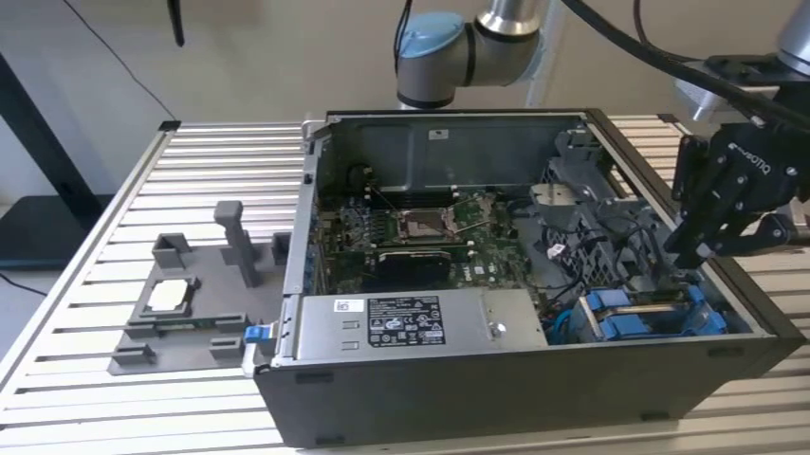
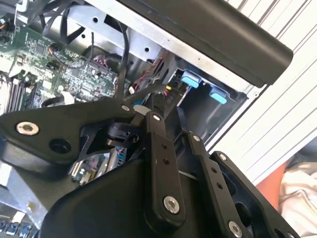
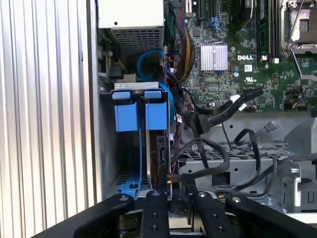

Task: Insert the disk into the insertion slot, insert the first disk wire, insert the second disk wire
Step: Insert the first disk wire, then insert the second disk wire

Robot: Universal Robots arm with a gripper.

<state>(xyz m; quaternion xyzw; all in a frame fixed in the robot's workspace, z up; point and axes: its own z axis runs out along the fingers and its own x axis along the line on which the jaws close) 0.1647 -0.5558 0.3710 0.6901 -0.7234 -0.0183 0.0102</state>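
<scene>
With my claw (image 3: 171, 198) pinched narrow beside the flat blue-framed silver-grey disk (image 3: 159, 158) in its grey sheet-metal insertion slot (image 3: 133, 86), I feared snagging the loose black cables (image 3: 228, 106).

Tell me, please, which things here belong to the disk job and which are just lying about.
Job in hand:
disk, sitting in the insertion slot; black disk wires; gripper.

Lying about:
power supply; CPU socket; heatsink; grey fixture beside the case.
</scene>
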